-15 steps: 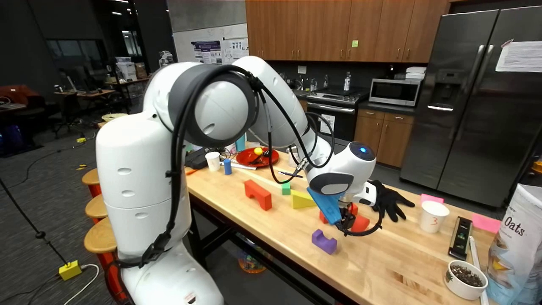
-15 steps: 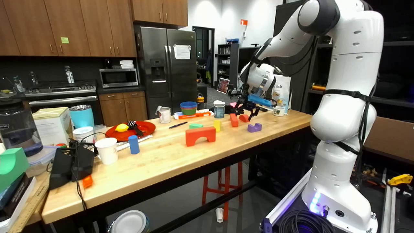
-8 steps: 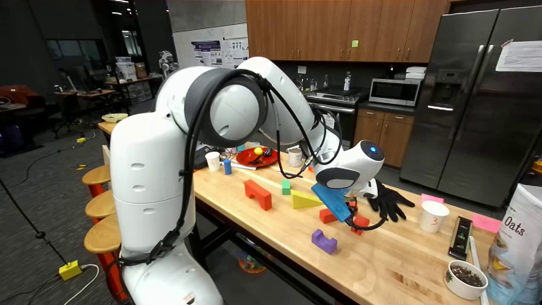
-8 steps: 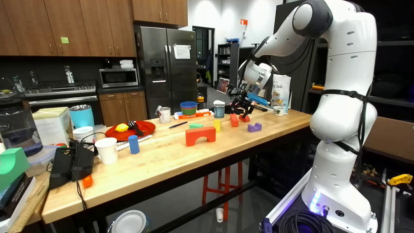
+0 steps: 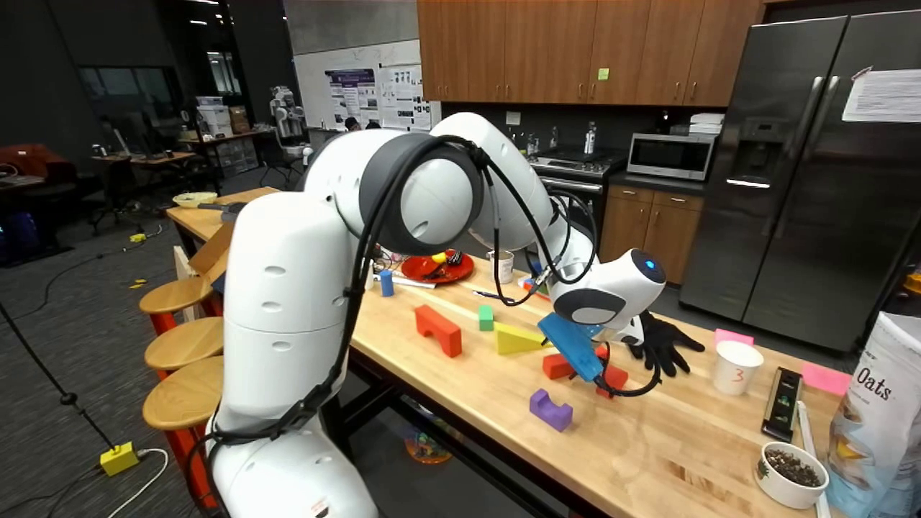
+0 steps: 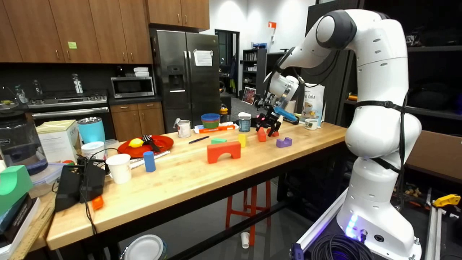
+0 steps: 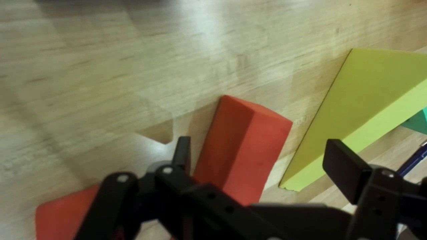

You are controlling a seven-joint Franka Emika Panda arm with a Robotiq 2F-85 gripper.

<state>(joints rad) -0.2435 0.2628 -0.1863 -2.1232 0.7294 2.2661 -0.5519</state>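
The black two-fingered pincer [image 7: 258, 150] is held low over the light wooden worktop [image 6: 180, 187], and its fingers [image 7: 347, 173] are seen spread wide, released. Between them, in the wrist view, an oblong red block [image 7: 248, 146] is framed on the worktop; its lower end is hidden by the pincer, and whether it is touched by a finger cannot be told. Near it a second red block [image 7: 61, 213], whose full shape cannot be made out, is partly covered by the pincer. On the oblong block's other side, just beside it, a yellow triangular wedge [image 7: 363, 103] is laid, with a small green block [image 5: 486, 318] set near its broad end. A purple block with a curved hollow [image 5: 551, 413] is seen closer to the worktop's edge, apart from the red pieces. Near the green block, a red arch-shaped block [image 6: 223, 147] is stood on its feet. In an exterior view, a black fabric glove [image 5: 663, 344] is spread near the pincer and near a white paper cup [image 5: 735, 361] marked "3". In both exterior views a yellow lemon-shaped object [image 6: 136, 142] and a black fork [image 6: 148, 139] are borne by a round red plate [image 6: 166, 142].
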